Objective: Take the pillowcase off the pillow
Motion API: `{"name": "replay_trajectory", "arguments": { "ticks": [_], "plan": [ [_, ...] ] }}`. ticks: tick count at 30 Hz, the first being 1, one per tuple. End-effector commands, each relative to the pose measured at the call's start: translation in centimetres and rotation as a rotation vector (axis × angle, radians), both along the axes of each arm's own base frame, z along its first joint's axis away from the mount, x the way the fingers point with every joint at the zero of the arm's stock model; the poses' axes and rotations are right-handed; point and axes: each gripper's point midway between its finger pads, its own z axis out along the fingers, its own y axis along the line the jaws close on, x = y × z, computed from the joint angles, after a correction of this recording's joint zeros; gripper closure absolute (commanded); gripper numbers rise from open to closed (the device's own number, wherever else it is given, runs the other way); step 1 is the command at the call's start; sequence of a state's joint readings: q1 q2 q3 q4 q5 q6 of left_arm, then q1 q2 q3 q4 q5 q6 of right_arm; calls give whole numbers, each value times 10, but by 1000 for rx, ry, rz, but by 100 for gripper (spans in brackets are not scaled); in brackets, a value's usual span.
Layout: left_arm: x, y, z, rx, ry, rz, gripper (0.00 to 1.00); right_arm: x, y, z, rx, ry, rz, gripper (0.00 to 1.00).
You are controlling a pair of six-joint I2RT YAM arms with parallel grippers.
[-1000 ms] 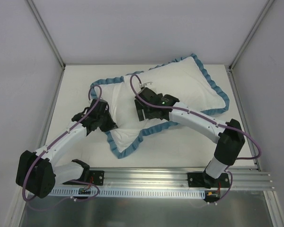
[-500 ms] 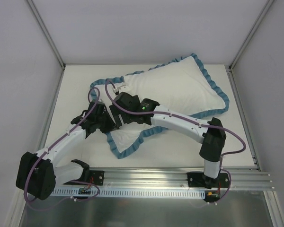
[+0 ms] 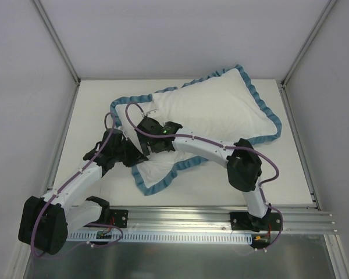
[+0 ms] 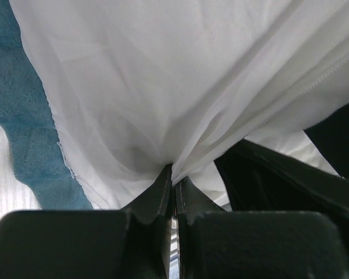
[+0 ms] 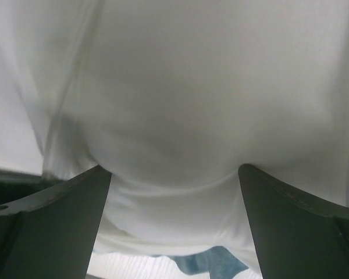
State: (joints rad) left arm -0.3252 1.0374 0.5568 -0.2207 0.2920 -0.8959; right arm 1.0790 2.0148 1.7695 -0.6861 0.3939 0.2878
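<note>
Quick look at the pillow job: seeing the left gripper (image 4: 173,174) pressed together tight, pinching a gathered fold of the pillowcase (image 4: 139,99), white inner side out, with the teal ruffle (image 4: 23,116) just off to that gripper's left. Right gripper (image 5: 174,174) spread wide, jaws either side of a soft white bulge and clamping nothing; can't tell cover from stuffing that close up. From overhead, both grippers nearly nose to nose over the slack, flat end of the cover, with the plump pillow (image 3: 221,110) lying beyond the right gripper, on the far side from the arm bases, ringed by ruffle. Handling-wise, guessing thin, light, floppy cloth: no stiffness, bunches easily, probably slips out of a shallow pinch. So better to grab a thick fold or the ruffled hem by the opening. Same guess for the pillow: light and squashy, so worth biting deep into a corner rather than the rounded middle, and expecting some drag against the cover.
</note>
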Motion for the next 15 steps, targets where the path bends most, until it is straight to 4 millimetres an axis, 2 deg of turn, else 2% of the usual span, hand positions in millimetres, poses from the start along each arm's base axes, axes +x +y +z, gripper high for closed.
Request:
{"name": "replay_trajectory", "arguments": {
  "ticks": [1, 2, 3, 4, 7, 8, 9, 11, 12, 15],
  "plan": [
    [-12, -4, 0, -49, 45, -7, 100, 1, -24, -35, -151, 41, -80, 4],
    [-12, -4, 1, -54, 45, -9, 100, 0, -24, -45, -169, 59, -76, 1],
    [-12, -5, 1, -56, 45, -9, 100, -1, -22, -46, -165, 67, -72, 8],
    [-12, -5, 1, -59, 44, -11, 100, -1, -19, -47, -158, 77, -62, 35],
    [-12, -6, 0, -63, 52, -11, 100, 0, -17, -33, -136, 73, -58, 99],
    [-13, -6, -1, -64, 54, -13, 100, 3, -17, -24, -114, 69, -64, 99],
    [-13, -7, -1, -66, 58, -15, 100, 5, -18, -2, -69, 40, -71, 99],
    [-12, -6, -1, -66, 54, -12, 100, 8, -23, 24, -31, -3, -81, 99],
    [-12, -7, -1, -64, 54, -16, 100, 8, -27, 52, 22, -36, -81, 99],
    [-8, -7, 0, -58, 50, -19, 100, 10, -34, 87, 104, -82, -80, 99]
  ]
}}
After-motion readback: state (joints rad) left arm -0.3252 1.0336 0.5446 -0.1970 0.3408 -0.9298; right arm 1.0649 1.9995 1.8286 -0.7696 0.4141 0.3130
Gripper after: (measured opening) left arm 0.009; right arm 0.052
